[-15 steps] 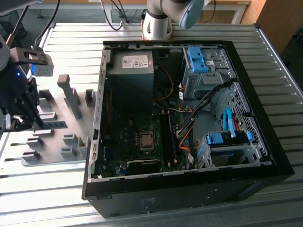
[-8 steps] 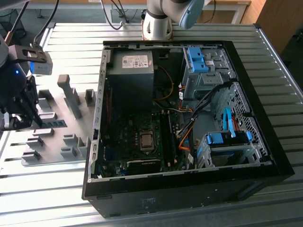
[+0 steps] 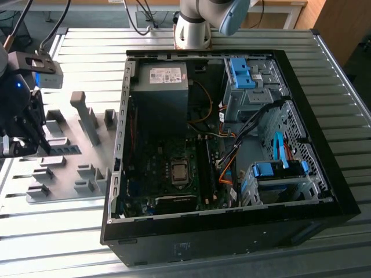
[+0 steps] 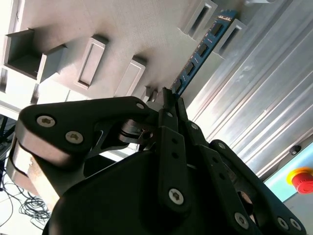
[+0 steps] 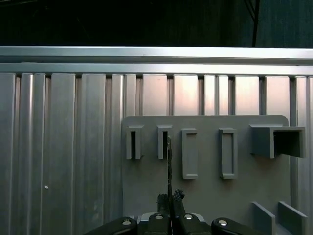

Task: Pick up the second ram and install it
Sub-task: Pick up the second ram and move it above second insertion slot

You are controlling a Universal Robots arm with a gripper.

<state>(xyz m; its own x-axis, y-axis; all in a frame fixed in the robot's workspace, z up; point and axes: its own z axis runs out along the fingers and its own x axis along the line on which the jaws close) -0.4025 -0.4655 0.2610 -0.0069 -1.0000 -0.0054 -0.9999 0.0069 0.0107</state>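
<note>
The second ram [image 4: 201, 48] is a narrow blue-green board with dark chips. In the second wrist view it reaches from my fingertips toward the slotted grey holder blocks [image 4: 198, 19]. My gripper [image 4: 168, 95] is shut on its near end. In the first wrist view the ram [image 5: 169, 161] shows edge-on as a thin line running from the gripper [image 5: 170, 197] up to a holder block [image 5: 164, 142]. I cannot tell whether its far end still touches that block. In the exterior view the gripper [image 3: 28, 138] hangs over the left end of the grey holder plate [image 3: 87, 159].
The open computer case [image 3: 226, 231] lies on the slatted metal table, on the exterior view's right of the holder plate. Inside are the motherboard [image 3: 174, 174], a power supply [image 3: 159, 92], loose cables and blue drive-bay clips [image 3: 240, 72]. The arm's base [image 3: 194, 29] stands behind the case.
</note>
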